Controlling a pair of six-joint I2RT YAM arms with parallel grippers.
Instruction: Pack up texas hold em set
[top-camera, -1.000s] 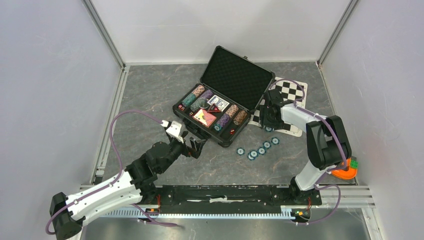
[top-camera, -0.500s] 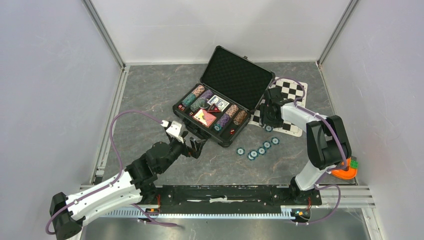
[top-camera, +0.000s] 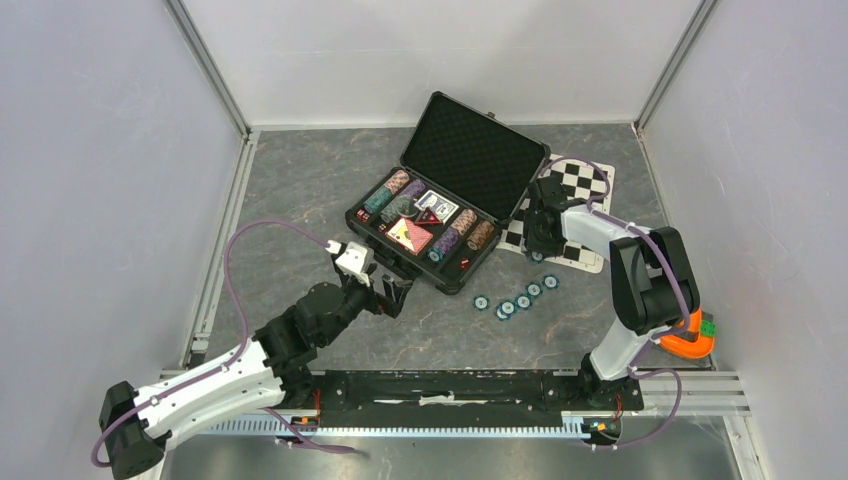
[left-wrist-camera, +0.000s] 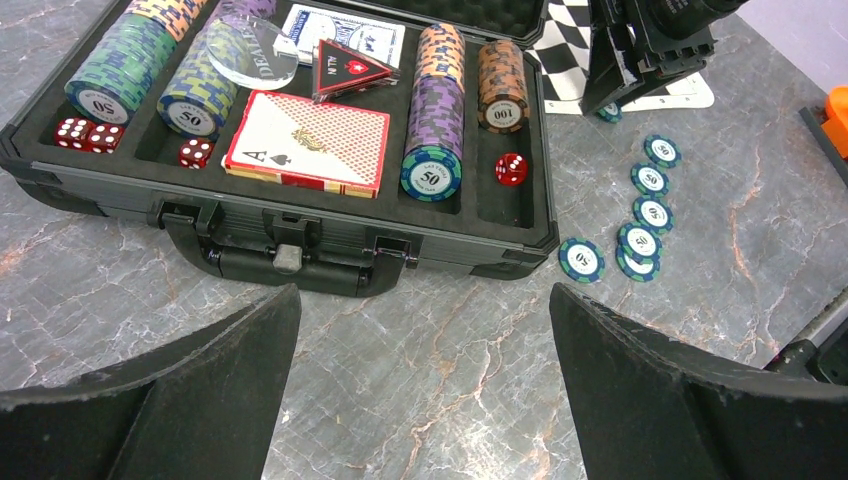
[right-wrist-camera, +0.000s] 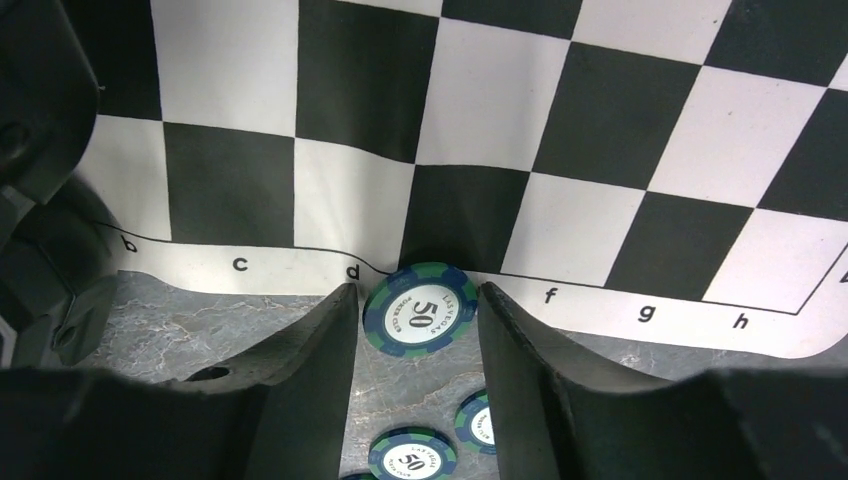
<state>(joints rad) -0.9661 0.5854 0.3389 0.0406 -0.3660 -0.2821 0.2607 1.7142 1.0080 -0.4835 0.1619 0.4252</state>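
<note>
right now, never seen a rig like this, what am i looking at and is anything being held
Two robot arms are bolted at a table's edge, each with a two-finger gripper. One picture looks down from above; the other two come from wrist cameras. On the table: an open black case holding chip stacks, cards and dice, loose teal chips beside it, a chequered mat and an orange piece. The left gripper is open and empty before the case. The right gripper straddles one teal chip at the mat's edge; whether it pinches it, I cannot tell.
</note>
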